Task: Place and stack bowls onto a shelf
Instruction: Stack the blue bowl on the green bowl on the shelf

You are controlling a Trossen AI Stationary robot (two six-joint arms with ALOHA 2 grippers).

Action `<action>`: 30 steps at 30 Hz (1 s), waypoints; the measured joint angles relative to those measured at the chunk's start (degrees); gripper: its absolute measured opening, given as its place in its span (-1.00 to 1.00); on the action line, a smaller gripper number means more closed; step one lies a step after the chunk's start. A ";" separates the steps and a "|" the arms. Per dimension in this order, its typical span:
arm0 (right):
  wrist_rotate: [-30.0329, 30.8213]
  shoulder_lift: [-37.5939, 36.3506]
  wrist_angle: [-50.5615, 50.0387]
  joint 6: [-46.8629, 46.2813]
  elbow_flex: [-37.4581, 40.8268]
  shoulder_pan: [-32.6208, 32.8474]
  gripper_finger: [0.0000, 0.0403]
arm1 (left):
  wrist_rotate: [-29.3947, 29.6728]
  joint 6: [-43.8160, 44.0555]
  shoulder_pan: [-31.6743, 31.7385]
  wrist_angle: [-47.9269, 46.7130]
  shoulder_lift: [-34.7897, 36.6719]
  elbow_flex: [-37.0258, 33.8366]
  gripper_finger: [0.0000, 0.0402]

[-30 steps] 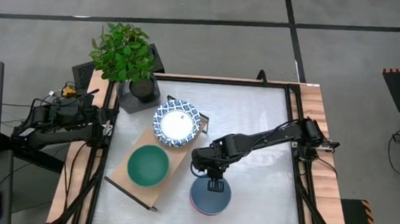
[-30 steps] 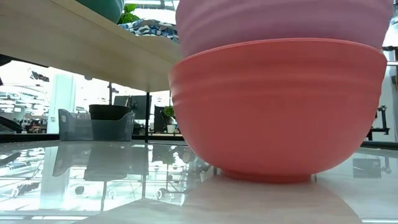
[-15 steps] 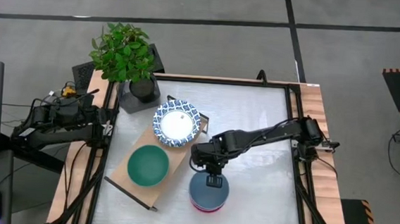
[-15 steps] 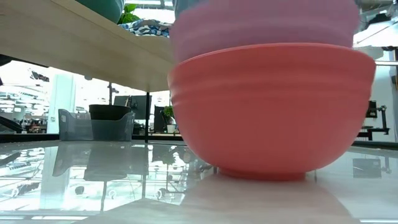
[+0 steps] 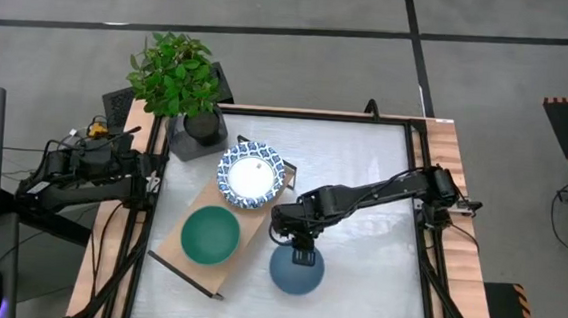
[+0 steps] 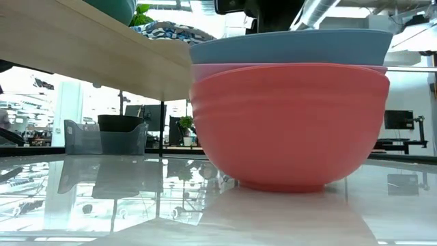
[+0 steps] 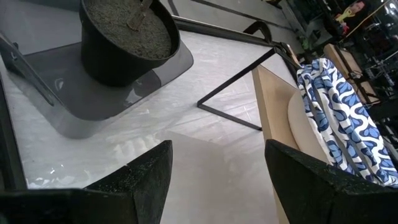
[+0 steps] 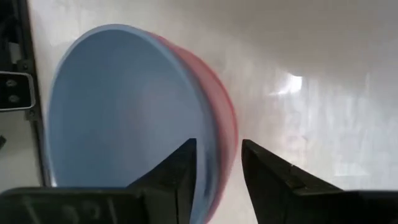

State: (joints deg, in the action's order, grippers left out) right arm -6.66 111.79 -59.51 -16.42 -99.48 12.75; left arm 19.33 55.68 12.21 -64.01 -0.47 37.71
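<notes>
Three bowls are nested on the table: a blue bowl [image 5: 296, 271] [image 6: 290, 46] on top, a pink one [image 6: 287, 67] and a red one [image 6: 290, 130] that stands on the tabletop. My right gripper [image 5: 301, 250] [image 8: 217, 162] is at the stack's far rim, partly open around it. On the shelf [image 5: 250, 222] [image 6: 82, 48] rest a green bowl [image 5: 209, 234] and a blue-and-white patterned bowl [image 5: 251, 174] [image 7: 339, 118]. My left gripper [image 5: 152, 178] [image 7: 217, 162] waits open at the table's left edge, beside the plant pot. My right gripper has the far rim [image 8: 214, 146] of the nested bowls between its fingers, one finger [image 8: 177, 177] inside the blue bowl and the other [image 8: 267, 177] outside. It comes from above, slanting down. The stack sits upright, with the red bowl's base on the table.
A black plant pot [image 5: 202, 125] [image 7: 124, 37] with a leafy plant stands on a grey tray at the far left corner. The shelf's black end frames [image 5: 185, 277] stand near the stack. Bare tabletop [image 5: 372, 185] lies to the right and far side of the stack.
The blue and pink bowls, held up out of the red bowl a second ago, have sunk into it and now sit nested. The stack has slid a little toward the far edge. My right gripper moved slightly toward the far edge with it.
</notes>
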 joint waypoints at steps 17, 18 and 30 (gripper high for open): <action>4.36 -0.19 -2.58 -0.20 0.00 0.38 -0.42 | 0.02 0.00 0.00 0.01 0.00 0.00 0.21; 4.41 -0.21 -2.84 -0.25 0.00 0.38 -0.40 | 0.02 0.00 -0.01 0.00 0.00 0.00 0.21; 8.79 -0.73 -7.17 -2.60 -1.57 0.36 -0.03 | 0.18 -0.62 0.00 0.00 -0.02 0.00 0.21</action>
State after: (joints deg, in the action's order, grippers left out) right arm 2.13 111.07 -66.68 -19.03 -101.06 13.10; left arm 19.52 55.06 12.21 -64.01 -0.49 37.71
